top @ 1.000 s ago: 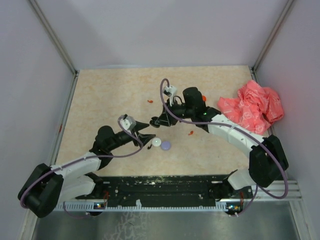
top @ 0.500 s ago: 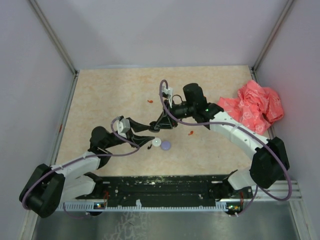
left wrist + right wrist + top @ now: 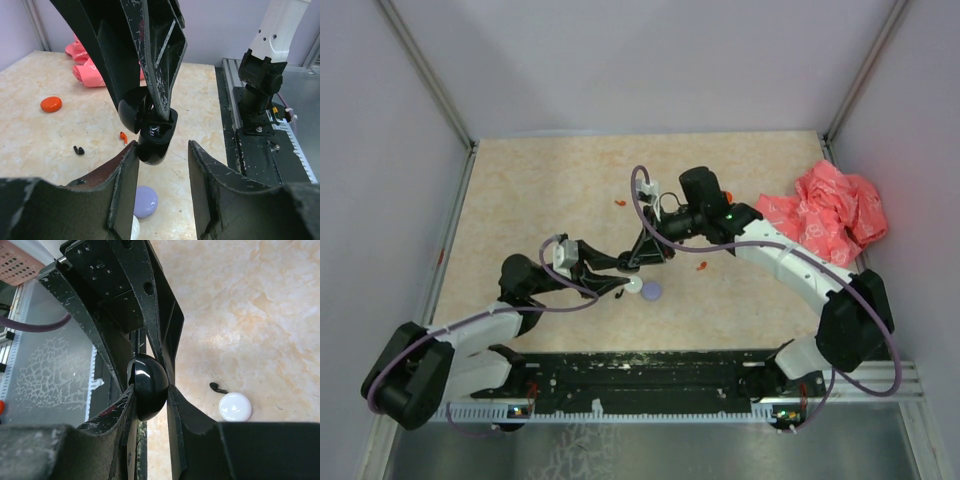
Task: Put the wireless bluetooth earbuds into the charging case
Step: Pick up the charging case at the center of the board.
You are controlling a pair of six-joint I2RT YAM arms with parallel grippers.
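Note:
My right gripper is shut on a glossy black round charging case and holds it above the table. In the left wrist view the case hangs at the tips of my left gripper, which is open and empty. The case touches or nearly touches the left finger, with a gap to the right finger. My left gripper meets the right one over the table's middle. A black earbud and a red earbud lie on the table beyond. The black earbud lies beside a white disc.
A white disc and a lilac disc lie just under the grippers. An orange disc lies further off. Two red bits lie on the table. A crumpled pink-red bag sits at the right wall.
My right gripper has carried the black case nearer toward the left gripper. The left arm has drawn back slightly, and its open fingertips now meet the case.

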